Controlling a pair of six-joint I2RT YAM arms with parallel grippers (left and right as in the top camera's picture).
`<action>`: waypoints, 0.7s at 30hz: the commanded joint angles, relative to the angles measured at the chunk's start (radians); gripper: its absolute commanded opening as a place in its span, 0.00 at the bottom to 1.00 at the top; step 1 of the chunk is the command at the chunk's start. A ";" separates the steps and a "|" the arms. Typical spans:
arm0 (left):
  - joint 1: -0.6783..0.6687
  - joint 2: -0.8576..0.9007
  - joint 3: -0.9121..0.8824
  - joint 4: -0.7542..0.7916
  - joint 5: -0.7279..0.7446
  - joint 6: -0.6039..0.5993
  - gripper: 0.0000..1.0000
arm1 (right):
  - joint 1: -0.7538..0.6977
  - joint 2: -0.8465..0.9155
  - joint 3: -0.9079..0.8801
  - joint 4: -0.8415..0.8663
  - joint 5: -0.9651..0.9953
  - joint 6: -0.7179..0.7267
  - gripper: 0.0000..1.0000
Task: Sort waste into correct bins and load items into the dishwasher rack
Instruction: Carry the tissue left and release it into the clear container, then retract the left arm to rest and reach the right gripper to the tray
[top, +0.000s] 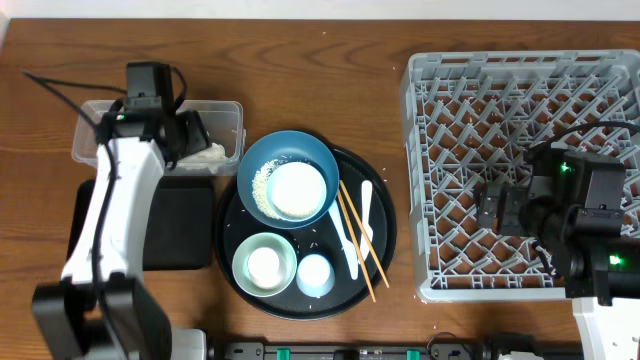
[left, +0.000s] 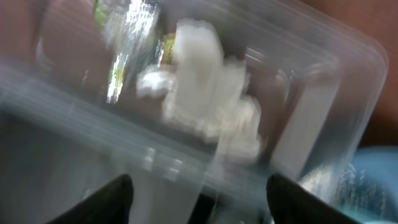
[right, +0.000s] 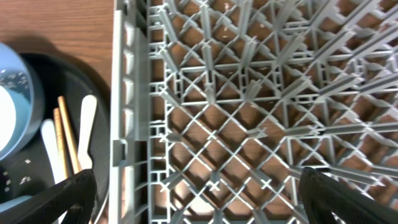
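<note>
My left gripper (top: 190, 135) (left: 199, 186) hangs open over the clear tub (top: 228, 106) (left: 348, 56), nothing between its fingers. Crumpled white tissue (top: 207, 153) (left: 211, 99) lies in the tub beside a shiny yellow-green scrap (left: 115, 74); that view is blurred. On the round black tray (top: 385, 235) sit a blue bowl (top: 290, 143) holding rice (top: 264, 188) and a white cup (top: 298, 190), a pale-green bowl (top: 243, 262), a pale cup (top: 315, 275), a white spoon (top: 347, 255) and chopsticks (top: 358, 240) (right: 67, 134). My right gripper (top: 497, 210) (right: 199, 193) stands open over the dishwasher rack (top: 440, 100) (right: 249, 93).
A shallow black rectangular tray (top: 185, 225) lies under the left arm, just left of the round tray. Loose rice grains dot the round tray. The rack's left wall (right: 127, 93) stands between my right gripper and the tray. Bare wooden table (top: 320, 60) stretches along the back.
</note>
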 joint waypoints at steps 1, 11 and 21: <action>0.010 -0.092 0.020 -0.096 0.010 -0.042 0.74 | 0.010 0.005 0.018 -0.004 -0.081 -0.006 0.99; 0.181 -0.119 0.006 -0.368 0.089 -0.118 0.92 | 0.163 0.105 0.021 0.002 -0.221 -0.066 0.93; 0.345 -0.119 -0.024 -0.403 0.095 -0.178 0.98 | 0.606 0.210 0.032 0.142 -0.203 -0.065 1.00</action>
